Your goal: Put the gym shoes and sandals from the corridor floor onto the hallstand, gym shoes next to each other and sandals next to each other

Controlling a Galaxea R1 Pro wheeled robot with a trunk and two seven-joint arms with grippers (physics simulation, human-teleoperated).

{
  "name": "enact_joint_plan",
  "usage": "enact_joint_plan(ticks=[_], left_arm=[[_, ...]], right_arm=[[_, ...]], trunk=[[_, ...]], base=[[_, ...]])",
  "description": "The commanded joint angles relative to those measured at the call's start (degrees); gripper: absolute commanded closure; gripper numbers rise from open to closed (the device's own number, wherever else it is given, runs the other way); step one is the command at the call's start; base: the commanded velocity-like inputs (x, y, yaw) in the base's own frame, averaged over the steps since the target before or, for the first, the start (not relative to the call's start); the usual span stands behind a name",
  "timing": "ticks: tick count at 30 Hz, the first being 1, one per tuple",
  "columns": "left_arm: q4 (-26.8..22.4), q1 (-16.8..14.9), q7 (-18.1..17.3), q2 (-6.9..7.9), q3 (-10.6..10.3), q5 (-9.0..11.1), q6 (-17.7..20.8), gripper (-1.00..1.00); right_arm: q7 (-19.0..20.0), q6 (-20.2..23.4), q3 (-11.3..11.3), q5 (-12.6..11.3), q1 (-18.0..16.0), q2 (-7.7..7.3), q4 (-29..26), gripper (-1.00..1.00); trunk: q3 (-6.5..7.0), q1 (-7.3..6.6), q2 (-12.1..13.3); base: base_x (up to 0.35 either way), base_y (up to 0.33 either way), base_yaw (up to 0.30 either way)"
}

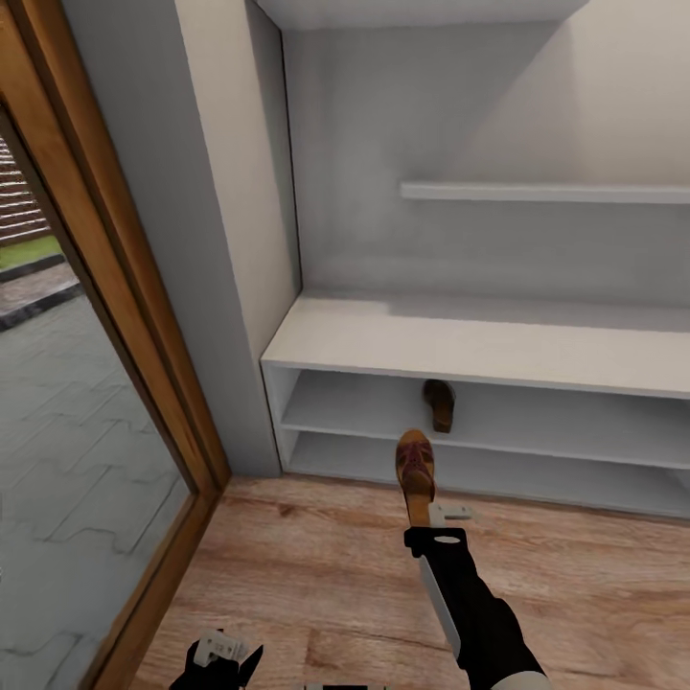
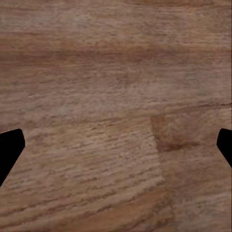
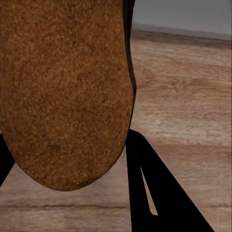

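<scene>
Head view cuts off the left gripper (image 1: 222,656) at the bottom edge, low over the corridor floor (image 1: 316,565), so its jaw gap cannot be judged there; the left wrist view shows only the dark fingertips (image 2: 10,147) at opposite edges, set wide apart with bare planks between. The far end of the hallstand (image 1: 460,345) runs out of frame, and its upper wall shelf (image 1: 546,193) is also cropped. A second sandal (image 1: 440,403) lies near the front edge of the hallstand's upper open tier, dim in shadow, straps hard to make out, its long axis running front to back.

The right arm (image 1: 470,604) reaches forward toward the hallstand, forearm nearly straight. The right gripper (image 1: 426,513) is clamped on the heel of the held sandal (image 1: 415,470), which hangs above the floor just in front of the hallstand's lower tier, toe pointing toward it, long axis in line with the arm. In the right wrist view its tan footbed (image 3: 65,92) hides most of one finger (image 3: 154,193).
</scene>
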Motion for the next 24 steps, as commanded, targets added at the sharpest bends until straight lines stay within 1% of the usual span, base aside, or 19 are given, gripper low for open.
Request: enact_joint_plan(ticks=[1,13,20,24], left_arm=[[0.07,-0.03,-0.09,-0.02,-0.04,-0.04,-0.2,-1.0],[0.16,-0.03,-0.05,-0.16,-0.02,-0.03,-0.15,-1.0],[0.12,-0.03,-0.05,-0.3,-0.02,-0.06,-0.16,-1.0],[0.14,-0.03,-0.03,-0.37,-0.04,-0.11,-0.15,-1.0]], right_arm=[[-0.36,0.39,0.09,0.01,-0.02,0.0,-0.06,1.0],[-0.36,0.33,0.12,0.03,-0.02,0.0,-0.02,1.0],[-0.36,0.33,0.12,0.06,-0.02,0.0,0.06,1.0],[-0.36,0.33,0.12,0.07,-0.02,0.0,0.07,1.0]], trunk=[[-0.06,0.01,-0.02],[-0.09,0.01,-0.02],[-0.09,0.01,-0.02],[-0.09,0.01,-0.02]], base=[[0.198,0.171,0.02],[0.216,0.195,0.005],[0.071,0.047,0.0],[0.226,0.006,0.0]])
